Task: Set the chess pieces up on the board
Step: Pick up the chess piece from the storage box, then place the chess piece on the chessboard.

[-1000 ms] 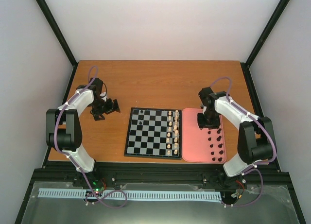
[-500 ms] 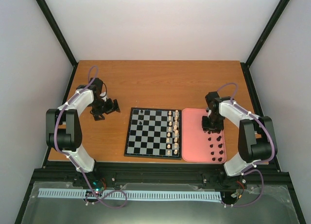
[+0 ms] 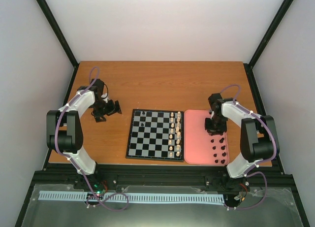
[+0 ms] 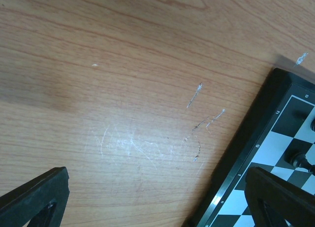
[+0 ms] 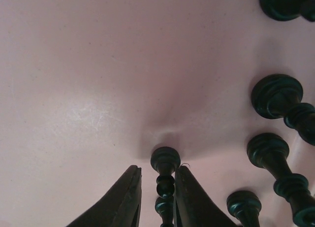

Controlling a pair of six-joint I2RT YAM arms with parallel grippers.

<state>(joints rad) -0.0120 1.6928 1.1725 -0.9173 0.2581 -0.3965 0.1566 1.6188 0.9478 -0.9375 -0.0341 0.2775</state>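
Note:
The board (image 3: 152,144) lies mid-table with cream-white pieces (image 3: 173,131) along its right columns and two black chess pieces (image 3: 142,123) near its far left. Several more black chess pieces (image 3: 219,148) stand in the pink tray (image 3: 196,138). My right gripper (image 3: 213,130) is low over the tray. In the right wrist view its fingers (image 5: 157,175) straddle one upright black piece (image 5: 165,160): the right finger is against it and a gap remains on the left. My left gripper (image 3: 106,111) is open and empty over bare wood left of the board (image 4: 266,138).
Other black pieces (image 5: 275,96) stand close to the right of the straddled one in the tray. The left wrist view shows the board's rim corner and one black piece (image 4: 299,160) on it. Black frame rails edge the table.
My right gripper moved slightly right and nearer, and down toward the black pieces, then settled. The left arm has not moved.

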